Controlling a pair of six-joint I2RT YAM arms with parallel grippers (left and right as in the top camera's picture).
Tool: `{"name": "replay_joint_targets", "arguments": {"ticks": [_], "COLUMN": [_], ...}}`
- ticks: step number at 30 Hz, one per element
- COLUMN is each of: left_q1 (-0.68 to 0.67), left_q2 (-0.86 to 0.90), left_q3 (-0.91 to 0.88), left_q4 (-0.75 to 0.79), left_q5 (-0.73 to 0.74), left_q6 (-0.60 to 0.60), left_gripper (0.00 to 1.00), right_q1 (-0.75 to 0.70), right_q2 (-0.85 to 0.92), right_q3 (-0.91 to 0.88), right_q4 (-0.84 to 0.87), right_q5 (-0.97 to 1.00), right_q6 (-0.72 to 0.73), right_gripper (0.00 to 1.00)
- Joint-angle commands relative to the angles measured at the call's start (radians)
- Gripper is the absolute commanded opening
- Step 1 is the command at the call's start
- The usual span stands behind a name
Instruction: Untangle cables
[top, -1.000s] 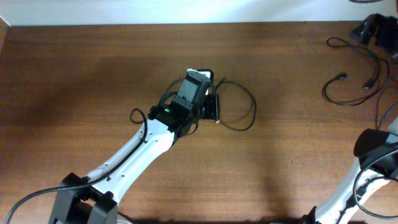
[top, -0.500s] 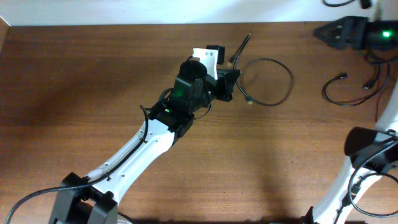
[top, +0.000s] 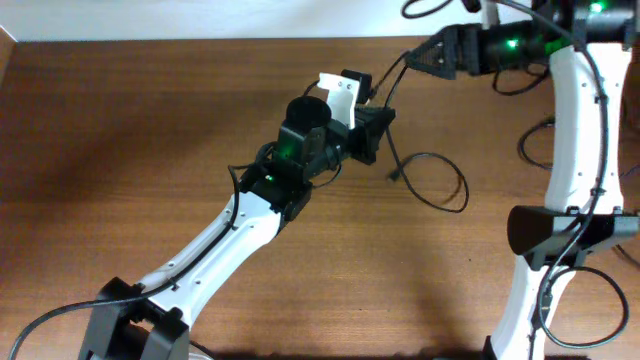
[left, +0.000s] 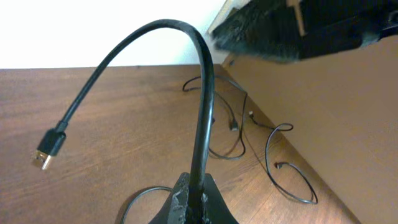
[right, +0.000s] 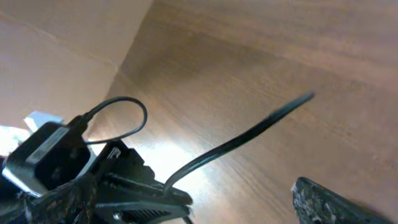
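One black cable (left: 204, 106) is clamped in the shut jaws of the left gripper (top: 374, 122), upper centre of the overhead view. Its gold-tipped plug (left: 45, 158) arches free and its slack loops on the table (top: 120, 150) to the right. The right gripper (top: 415, 57) hovers near the raised end, jaws spread wide, gripping nothing. Other cables (left: 267, 148) lie toward the right edge.

Bare table (top: 120, 150) is left at nine o'clock of the left gripper (top: 384, 118); three o'clock is mostly bare too, with the right arm (top: 578, 130) farther off.
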Motion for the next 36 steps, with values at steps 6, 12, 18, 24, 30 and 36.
{"name": "replay_joint_targets", "arguments": {"ticks": [6, 12, 18, 24, 30, 36], "left_q1": [-0.007, -0.008, -0.008, -0.008, -0.006, -0.006], "left_q2": [-0.009, -0.009, -0.009, -0.009, -0.009, -0.009], "left_q3": [0.007, 0.007, 0.007, 0.007, 0.007, 0.007], "left_q4": [0.070, 0.092, 0.090, 0.090, 0.089, 0.010], "left_q5": [-0.095, -0.041, -0.015, -0.006, 0.023, 0.060], "left_q6": [0.027, 0.019, 0.019, 0.019, 0.019, 0.032], "left_gripper": [0.00, 0.00, 0.00, 0.04, 0.43, 0.99], "right_q1": [0.093, 0.144, 0.137, 0.137, 0.135, 0.135], "right_q2": [0.000, 0.000, 0.000, 0.000, 0.000, 0.000], "right_q3": [-0.003, -0.003, -0.003, -0.003, -0.003, -0.003], "right_q4": [-0.008, -0.005, 0.011, 0.011, 0.037, 0.093], "right_q5": [0.051, 0.185, 0.184, 0.208, 0.233, 0.350], "right_q6": [0.200, 0.239, 0.270, 0.266, 0.266, 0.267], "right_gripper": [0.85, 0.25, 0.04, 0.04, 0.04, 0.04]}}
